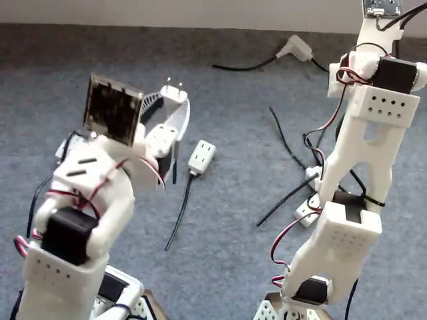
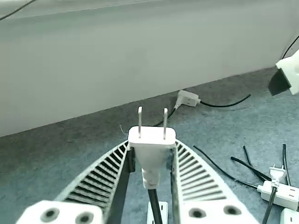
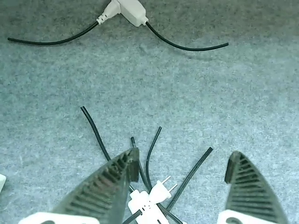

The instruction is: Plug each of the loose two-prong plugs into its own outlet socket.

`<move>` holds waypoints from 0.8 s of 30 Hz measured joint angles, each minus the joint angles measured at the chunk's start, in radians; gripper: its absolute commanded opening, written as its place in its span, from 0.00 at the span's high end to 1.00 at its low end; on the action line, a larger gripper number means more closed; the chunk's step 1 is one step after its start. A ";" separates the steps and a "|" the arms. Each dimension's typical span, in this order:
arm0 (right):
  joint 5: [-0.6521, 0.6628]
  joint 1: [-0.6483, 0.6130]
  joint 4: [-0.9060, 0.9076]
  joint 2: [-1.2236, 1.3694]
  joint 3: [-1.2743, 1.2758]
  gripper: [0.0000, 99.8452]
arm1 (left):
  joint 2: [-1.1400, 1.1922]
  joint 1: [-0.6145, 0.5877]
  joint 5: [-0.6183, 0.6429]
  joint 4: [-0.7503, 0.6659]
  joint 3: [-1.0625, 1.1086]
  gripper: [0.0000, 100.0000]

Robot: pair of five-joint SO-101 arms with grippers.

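Between the clenched jaws of the left gripper [image 2: 152,151] a plug [image 2: 152,139] is grasped by its body and held off the desk [image 1: 233,100], prongs pointing away from the wrist. A socket [image 1: 201,157] lies on the desk nearby. The right gripper [image 3: 183,158] is held with jaws released above a loose plug [image 3: 159,190], which lies among black cords [image 3: 96,133], untouched.

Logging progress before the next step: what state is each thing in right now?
left tool: shut on held plug.
held plug: gripped, prongs up, unplugged.
right tool: open, empty.
middle socket: lying on carpet, empty.
loose plug: lying unplugged beneath right tool.
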 measured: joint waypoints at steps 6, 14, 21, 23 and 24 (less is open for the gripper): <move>0.000 -0.015 0.000 -0.043 0.002 0.71 | -0.187 0.115 0.043 -0.278 0.328 0.99; 0.000 -0.092 0.000 -0.285 0.002 0.71 | -0.333 0.193 0.137 -0.534 0.618 0.99; -0.066 -0.176 0.000 -0.470 0.002 0.82 | -0.387 0.296 0.215 -0.554 0.675 0.99; -0.143 -0.193 0.000 -0.519 0.002 0.88 | -0.388 0.318 0.221 -0.560 0.692 0.99; -0.178 -0.206 0.000 -0.542 0.000 0.90 | -0.388 0.325 0.221 -0.571 0.706 0.99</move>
